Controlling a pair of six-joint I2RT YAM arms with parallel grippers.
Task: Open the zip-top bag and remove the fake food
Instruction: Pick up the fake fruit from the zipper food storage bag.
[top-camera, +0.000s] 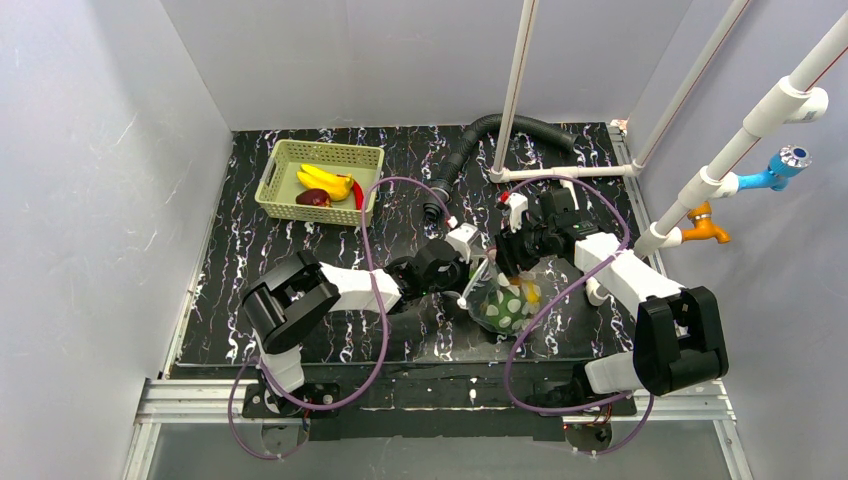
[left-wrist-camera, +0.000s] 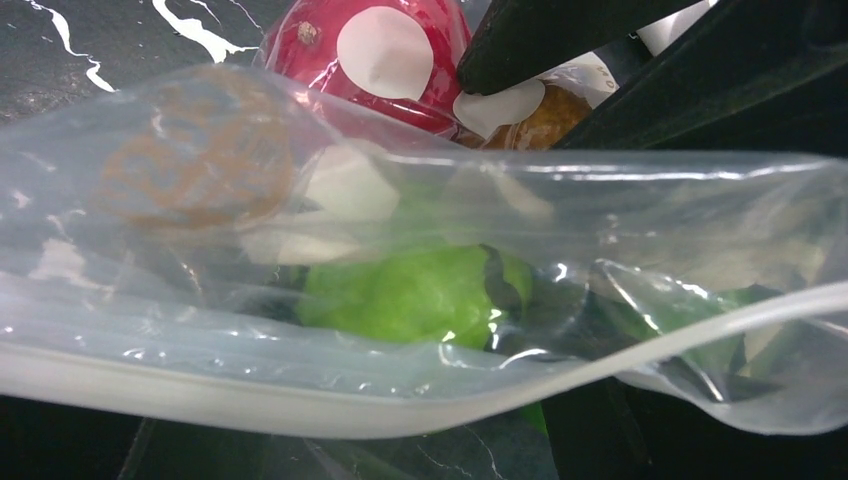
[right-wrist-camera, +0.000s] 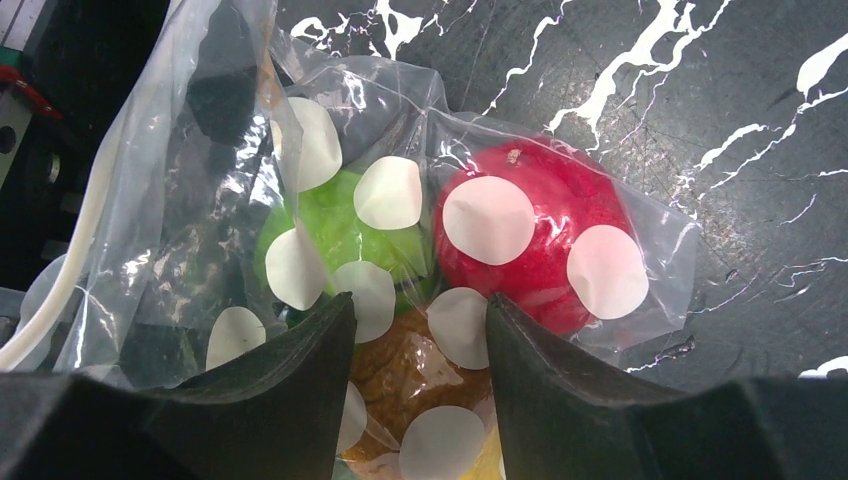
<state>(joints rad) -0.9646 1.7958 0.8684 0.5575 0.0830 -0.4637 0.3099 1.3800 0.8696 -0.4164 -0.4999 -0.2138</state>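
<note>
The zip-top bag lies between both grippers, clear with white oval spots. Inside it I see fake food: a red apple, a green piece, a brown piece and a bit of yellow. My right gripper stands over the bag, its fingers part open over both sides of the brown piece through the plastic. The bag's white zip strip drapes across my left gripper, whose dark fingers sit wide apart behind the plastic. The bag's mouth faces the left wrist camera.
A pale green lattice basket at the back left holds a yellow banana, a red chili and a dark piece. A black corrugated hose and white pipes stand behind the bag.
</note>
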